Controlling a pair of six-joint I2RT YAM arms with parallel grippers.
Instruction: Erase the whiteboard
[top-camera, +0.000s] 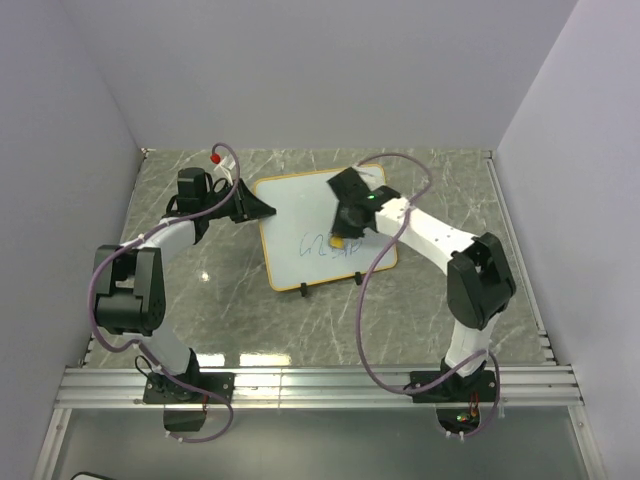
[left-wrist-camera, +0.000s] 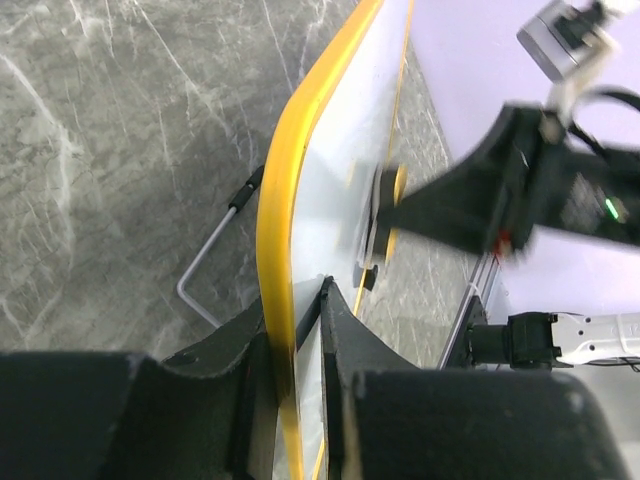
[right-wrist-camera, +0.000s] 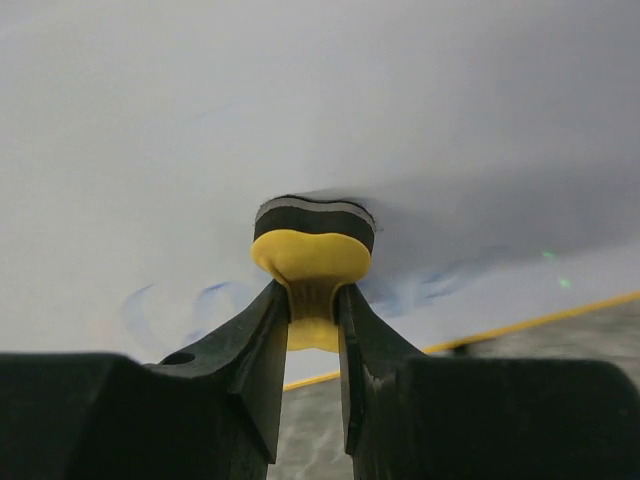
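While in left hand (left-wrist-camera: 293, 322), whiteboard (top-camera: 300, 215) under eraser (right-wrist-camera: 312, 255) in right hand (right-wrist-camera: 313, 300).

Grey marbled table (top-camera: 420, 310) — pale walls (top-camera: 330, 70) around

The whiteboard (top-camera: 300, 215) was white with a yellow-orange frame (left-wrist-camera: 280, 200) and blue scribbles (top-camera: 325, 243); the eraser (right-wrist-camera: 312, 258) yellow over black felt; the table (top-camera: 300, 325) grey, white-veined marble.

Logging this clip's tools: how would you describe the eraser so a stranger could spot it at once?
Find the yellow-framed whiteboard mid-table; the right end effector reaches onto its white face near the blue scribbles. Pinched in it is the eraser: small, yellow, bone-shaped, with a dark pad against the board, the only yellow thing inside the frame.
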